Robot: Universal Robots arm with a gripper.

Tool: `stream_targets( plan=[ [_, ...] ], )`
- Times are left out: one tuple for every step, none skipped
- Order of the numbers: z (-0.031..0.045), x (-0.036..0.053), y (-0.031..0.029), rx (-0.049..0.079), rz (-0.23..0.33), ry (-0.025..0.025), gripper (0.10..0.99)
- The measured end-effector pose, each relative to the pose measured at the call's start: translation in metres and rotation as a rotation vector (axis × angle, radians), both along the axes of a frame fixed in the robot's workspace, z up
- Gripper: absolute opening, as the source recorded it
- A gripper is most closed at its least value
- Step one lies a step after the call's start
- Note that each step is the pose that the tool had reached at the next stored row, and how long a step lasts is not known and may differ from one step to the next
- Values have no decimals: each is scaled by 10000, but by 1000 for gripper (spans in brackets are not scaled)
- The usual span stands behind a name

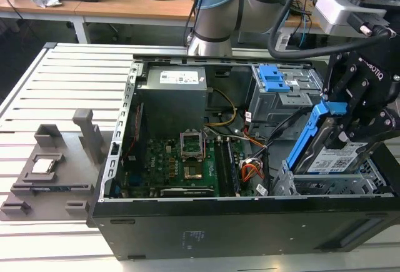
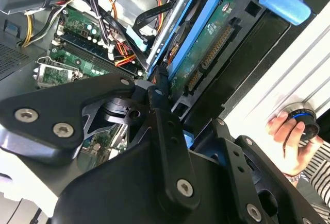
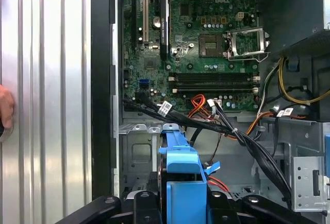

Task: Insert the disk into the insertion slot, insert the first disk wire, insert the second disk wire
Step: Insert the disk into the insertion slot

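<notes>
My gripper (image 1: 354, 120) is shut on the disk (image 1: 339, 157), a silver drive with a white-and-blue label in a bright blue carrier (image 1: 310, 136). I hold it tilted, its low end just over the insertion slot (image 1: 331, 186), the low grey cage bay at the case's corner on the exterior view's right. In the second wrist view the disk's green underside (image 2: 205, 46) sits beyond my black fingers (image 2: 164, 123). The first wrist view has the carrier (image 3: 180, 168) over the grey cage (image 3: 138, 154). Black disk wires (image 3: 227, 129) lie loose across the case; I cannot tell first from second.
The open computer case (image 1: 187, 222) lies on a slatted metal table (image 1: 69, 84). A taller grey cage with a blue clip (image 1: 274, 78) stands behind the slot. The motherboard (image 1: 181, 166) and power supply (image 1: 172, 97) lie inside. A person's hand (image 2: 287, 137) rests on the table beside the case.
</notes>
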State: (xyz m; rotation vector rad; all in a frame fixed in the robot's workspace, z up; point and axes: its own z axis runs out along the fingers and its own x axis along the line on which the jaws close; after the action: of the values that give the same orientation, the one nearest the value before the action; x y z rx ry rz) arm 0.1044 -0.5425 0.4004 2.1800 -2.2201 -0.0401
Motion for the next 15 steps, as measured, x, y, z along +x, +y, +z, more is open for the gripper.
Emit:
stream_targets(
  plan=[
    [-14,0,0,0,0,0,361],
    [-29,0,0,0,0,0,361],
    [-44,0,0,0,0,0,361],
    [-58,0,0,0,0,0,361],
    [-74,0,0,-1,0,0,361],
    [-90,0,0,0,0,0,361],
    [-103,0,0,0,0,-1,361],
    [-110,0,0,0,0,0,361],
    [-111,0,0,-1,0,0,361],
    [-111,0,0,-2,0,0,361],
    [-112,0,0,-2,0,0,361],
    [-113,0,0,-1,0,0,361],
    [-113,0,0,-1,1,0,361],
    [-113,0,0,-1,0,-1,361],
    [-113,0,0,0,0,0,361]
  ],
)
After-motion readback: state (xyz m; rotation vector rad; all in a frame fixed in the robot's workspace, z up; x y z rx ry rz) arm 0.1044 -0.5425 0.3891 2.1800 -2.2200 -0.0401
